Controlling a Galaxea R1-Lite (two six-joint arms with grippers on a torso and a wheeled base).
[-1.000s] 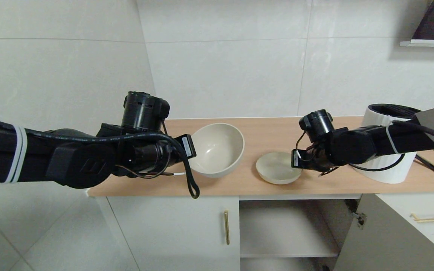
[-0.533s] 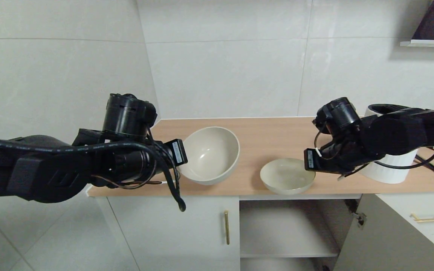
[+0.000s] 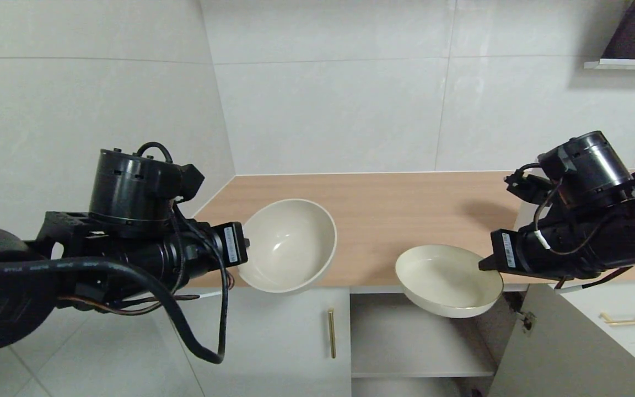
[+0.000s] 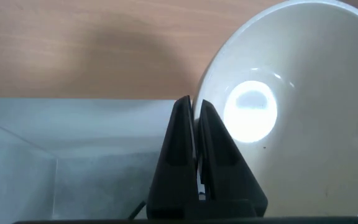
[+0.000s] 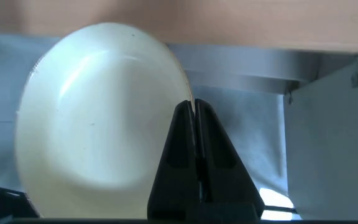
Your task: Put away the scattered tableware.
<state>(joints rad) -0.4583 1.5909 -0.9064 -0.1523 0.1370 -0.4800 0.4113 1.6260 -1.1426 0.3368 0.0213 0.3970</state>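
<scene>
At counter (image 3: 394,209) edge — left fingers (image 4: 180,149) clamp bowl (image 3: 287,245), right fingers (image 5: 180,149) plate (image 3: 447,281); labels (image 3: 230,244) illegible.

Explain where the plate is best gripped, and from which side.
Grip the plate at its rim, coming from the robot's right, as the right hand does now. The plate is shallow and its edge is thin, so the edge fits between the shut fingers. The hold looks sound, since the plate hangs nearly level.
</scene>
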